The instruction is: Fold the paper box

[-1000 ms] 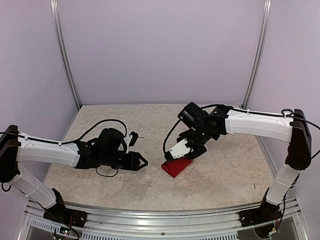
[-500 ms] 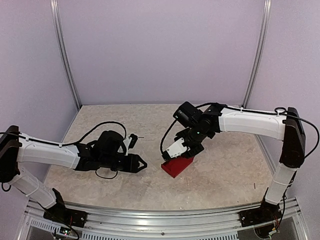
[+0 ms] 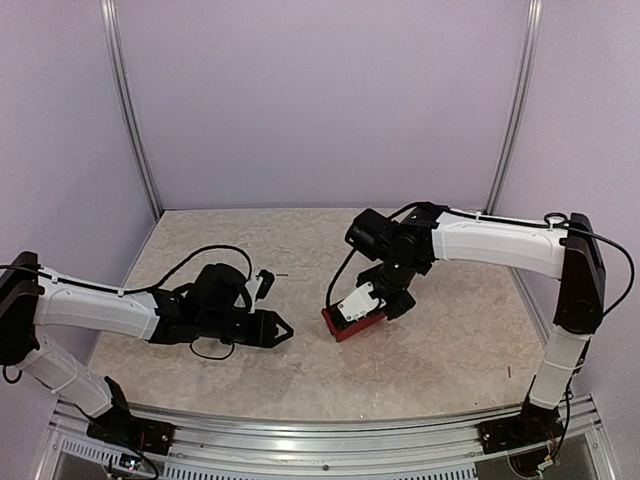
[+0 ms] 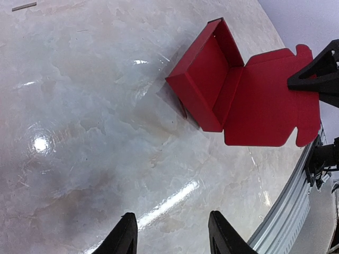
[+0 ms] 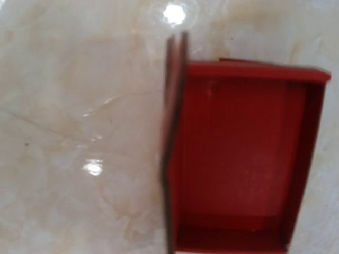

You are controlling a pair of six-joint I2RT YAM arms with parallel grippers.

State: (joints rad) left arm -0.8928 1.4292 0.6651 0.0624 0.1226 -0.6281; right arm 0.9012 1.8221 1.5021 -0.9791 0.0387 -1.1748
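Red box sits open on the desk; left claw part open near the box; right claw just above the box, grip impossible to tell.

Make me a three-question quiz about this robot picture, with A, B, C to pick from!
1. Where is the paper box?
A. by the left arm's base
B. on the table at the right gripper
C. against the back wall

2. What colour is it?
A. blue
B. red
C. green

3. How is its lid?
A. open
B. shut
C. torn off

Answers:
1 B, the top view shows it on the table at the right gripper.
2 B, every view shows red card.
3 A, the left wrist view shows the lid lying back and the inside bare.
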